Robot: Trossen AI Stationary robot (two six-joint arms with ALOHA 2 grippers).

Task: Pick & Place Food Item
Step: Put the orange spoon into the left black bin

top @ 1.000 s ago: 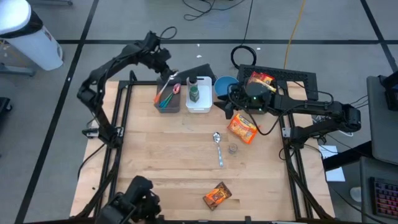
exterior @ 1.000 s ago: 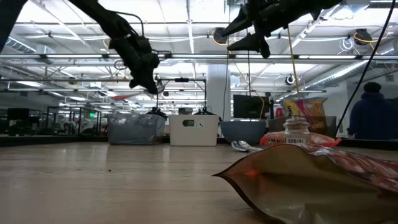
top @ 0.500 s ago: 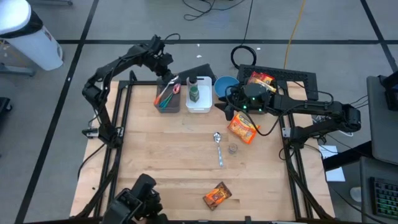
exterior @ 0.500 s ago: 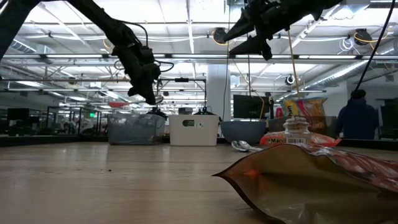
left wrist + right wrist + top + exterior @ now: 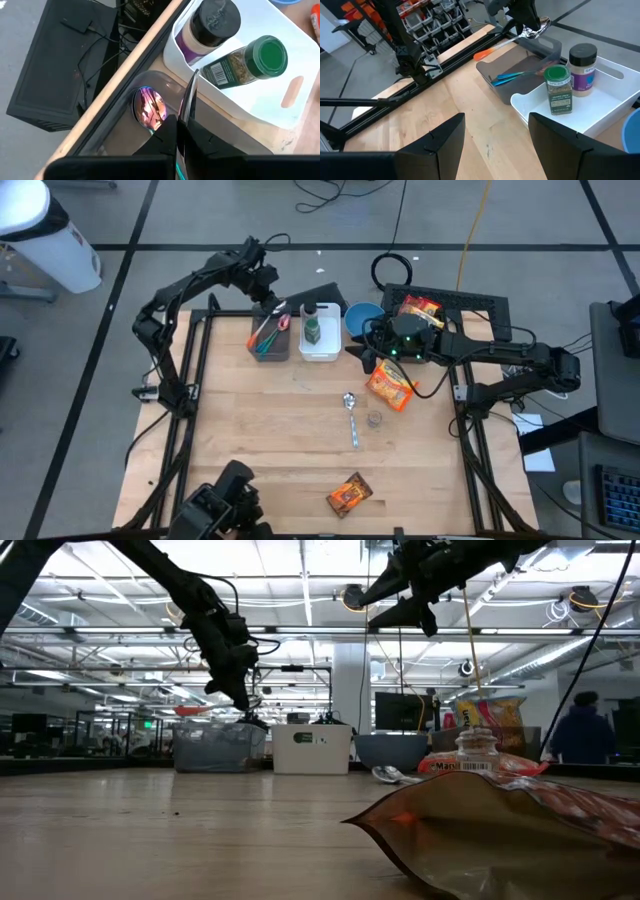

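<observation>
An orange snack bag (image 5: 390, 387) lies flat on the table (image 5: 270, 430), just beside the right fingers (image 5: 362, 356) and slightly nearer the table's front edge than they are. The right fingers are held wide apart above the table, and nothing is gripped between them. Ahead of them a white bin (image 5: 600, 107) with two spice jars is seen, and past it a grey bin (image 5: 530, 65). The left fingers (image 5: 268, 300) are pressed together on the handle of a spoon (image 5: 150, 107), which is held over the grey bin, its bowl lying beyond the fingertips. A second snack bag (image 5: 350, 495) is found near the table's front edge, well apart from both sets of fingers. Another spoon (image 5: 351, 417) and a small jar (image 5: 374, 419) are laid on the table between the two bags.
</observation>
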